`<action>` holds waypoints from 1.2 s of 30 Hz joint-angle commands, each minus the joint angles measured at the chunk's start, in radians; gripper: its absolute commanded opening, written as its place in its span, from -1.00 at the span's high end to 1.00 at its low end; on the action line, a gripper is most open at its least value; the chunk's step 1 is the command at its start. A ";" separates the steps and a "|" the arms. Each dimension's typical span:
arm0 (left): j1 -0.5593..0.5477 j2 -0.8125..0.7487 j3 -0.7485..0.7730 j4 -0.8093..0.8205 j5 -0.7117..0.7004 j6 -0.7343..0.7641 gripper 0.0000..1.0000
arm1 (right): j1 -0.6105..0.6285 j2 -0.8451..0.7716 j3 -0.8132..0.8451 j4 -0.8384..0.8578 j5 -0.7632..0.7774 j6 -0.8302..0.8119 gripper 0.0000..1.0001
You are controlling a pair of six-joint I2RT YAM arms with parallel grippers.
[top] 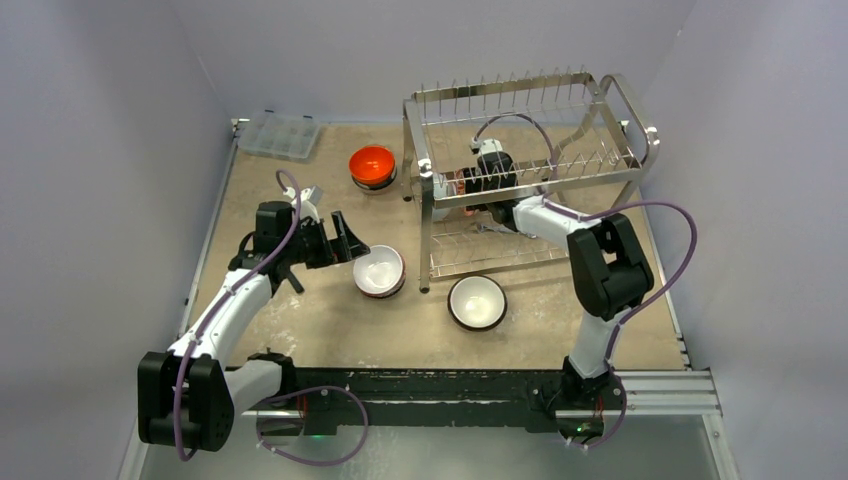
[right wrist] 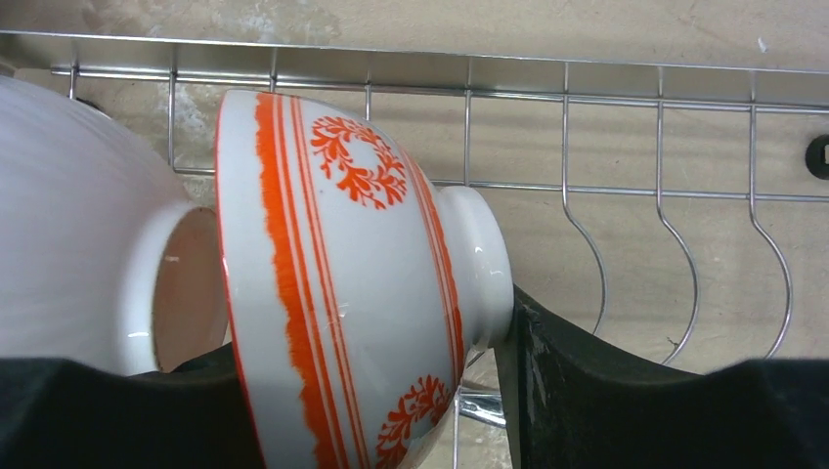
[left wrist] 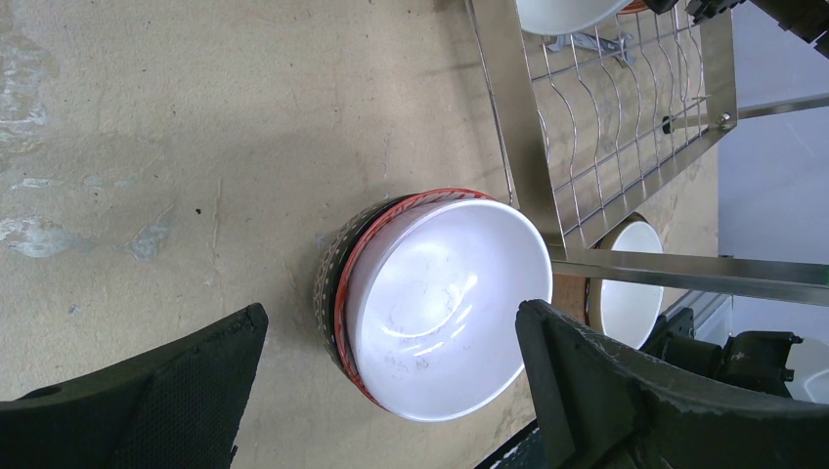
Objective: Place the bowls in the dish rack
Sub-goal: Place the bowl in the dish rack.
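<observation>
right hand [right wrist: 364,383] clamps patterned bowl [right wrist: 342,244] in dish rack [top: 424,230]; released unseated, it may topple onto white bowl [right wrist: 68,195]. left hand [left wrist: 391,320] gapes.

My overhead feed shows a booth closed in by plain, matte, pale lavender-grey panels: a left wall [top: 90,150], a back wall [top: 400,50] and a right wall [top: 770,150]. The table [top: 300,335] between them has a tan, sandy-looking top, scuffed and marked with paler blotches. My left wrist feed shows those worn patches close up. A silver metal edging [top: 222,175] runs along its left side. At the near edge I see a black base strip [top: 440,385] meeting a silver slotted rail [top: 665,390]. A clear plastic compartment box [top: 282,134] sits in the far left corner. The light is soft and even, and the shadows are faint.
</observation>
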 commanded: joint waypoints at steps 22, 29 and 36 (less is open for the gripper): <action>0.004 -0.003 -0.010 0.036 0.018 -0.002 -0.94 | 0.002 -0.205 -0.073 0.035 -0.111 0.112 -0.87; 0.004 -0.009 -0.011 0.037 0.020 -0.003 -0.93 | 0.002 -0.264 -0.146 0.037 -0.185 0.184 -0.97; 0.004 -0.005 -0.016 0.046 0.032 -0.007 -0.88 | 0.001 -0.375 -0.297 0.075 -0.277 0.293 -0.97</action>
